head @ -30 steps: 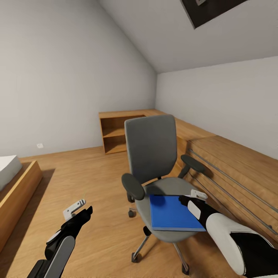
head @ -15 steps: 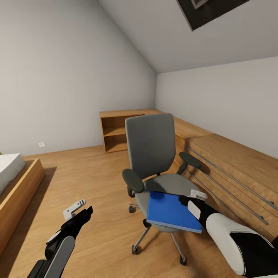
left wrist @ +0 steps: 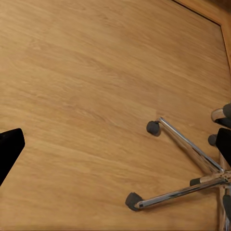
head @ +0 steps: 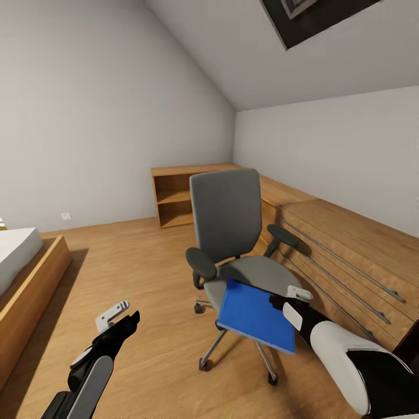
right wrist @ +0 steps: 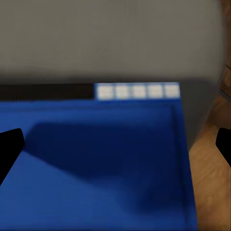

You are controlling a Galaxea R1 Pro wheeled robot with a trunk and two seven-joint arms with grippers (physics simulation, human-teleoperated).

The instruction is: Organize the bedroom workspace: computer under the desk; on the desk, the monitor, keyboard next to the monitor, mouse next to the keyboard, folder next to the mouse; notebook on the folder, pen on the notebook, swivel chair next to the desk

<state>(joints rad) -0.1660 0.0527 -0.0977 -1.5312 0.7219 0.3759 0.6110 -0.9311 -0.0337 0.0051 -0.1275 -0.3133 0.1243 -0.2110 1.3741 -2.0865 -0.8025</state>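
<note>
Still on the swivel chair (head: 233, 233), the folder (head: 256, 317) now lies turned and shifted toward the front edge of the grey seat where a second ago it lay further back, the carry to the table yet to begin. The right hand (head: 285, 302) is open over it, fingers wide apart; the left hand (head: 119, 317) hangs empty, fingers apart, over the floor.

Plenty of open wood floor (head: 145, 273) on our left, between the bed frame (head: 29, 285) and the swivel chair (head: 233, 233). The right side's tighter: the chair sits close to the low wooden bench (head: 343, 256), and its armrests (head: 201, 265) and chrome star base (left wrist: 192, 185) stick out into the gap we'd reach through.
</note>
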